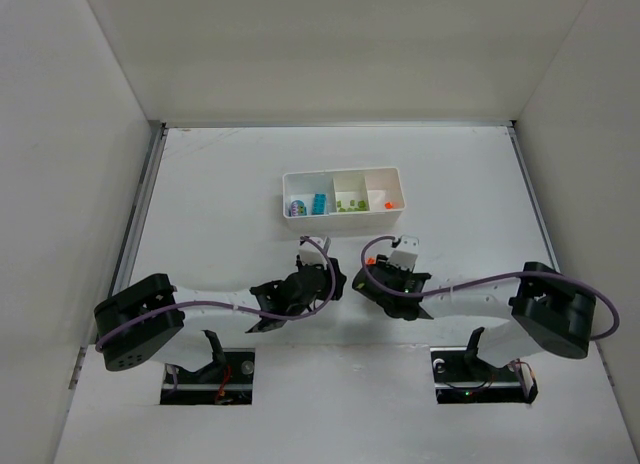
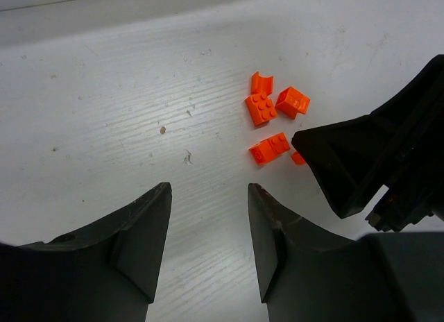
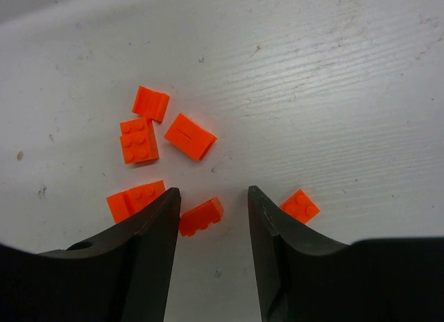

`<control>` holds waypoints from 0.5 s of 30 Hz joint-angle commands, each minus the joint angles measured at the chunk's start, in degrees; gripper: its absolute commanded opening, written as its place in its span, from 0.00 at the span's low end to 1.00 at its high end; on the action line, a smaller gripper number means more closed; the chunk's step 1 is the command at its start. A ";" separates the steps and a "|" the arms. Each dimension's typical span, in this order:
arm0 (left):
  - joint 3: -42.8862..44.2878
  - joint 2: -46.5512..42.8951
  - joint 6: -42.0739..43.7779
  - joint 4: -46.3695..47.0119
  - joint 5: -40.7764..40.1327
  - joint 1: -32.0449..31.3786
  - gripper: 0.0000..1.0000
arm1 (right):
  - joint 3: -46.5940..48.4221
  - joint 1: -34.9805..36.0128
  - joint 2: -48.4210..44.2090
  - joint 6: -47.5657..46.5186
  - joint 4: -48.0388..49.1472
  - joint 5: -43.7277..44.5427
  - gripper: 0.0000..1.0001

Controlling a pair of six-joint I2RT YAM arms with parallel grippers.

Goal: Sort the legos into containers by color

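Note:
Several orange legos (image 3: 190, 136) lie loose on the white table between my two grippers. My right gripper (image 3: 214, 192) is open, jaws down over the pile, with one orange brick (image 3: 201, 216) lying between them against the left jaw. Another brick (image 3: 300, 205) lies just outside the right jaw. My left gripper (image 2: 208, 189) is open and empty, a little short of the same pile (image 2: 260, 108). The white tray (image 1: 340, 172) stands farther back, with blue legos (image 1: 318, 203) in its left compartment, green (image 1: 348, 206) in the middle and orange (image 1: 388, 202) on the right.
In the top view, my left gripper (image 1: 336, 278) and right gripper (image 1: 368, 282) point toward each other, close together in front of the tray. The right gripper's black body (image 2: 374, 162) fills the right of the left wrist view. White walls enclose the table.

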 commanded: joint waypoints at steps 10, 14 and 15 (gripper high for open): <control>0.16 0.13 -0.99 1.86 -0.27 0.20 0.45 | 3.77 1.94 3.52 -1.80 1.28 -1.31 0.48; -0.45 -0.75 -0.72 1.77 -0.62 0.46 0.45 | 2.63 2.65 2.55 -0.66 2.16 -1.75 0.48; -0.63 -0.66 -1.07 1.86 -0.62 0.72 0.45 | 2.37 2.65 2.81 -0.74 2.25 -1.75 0.48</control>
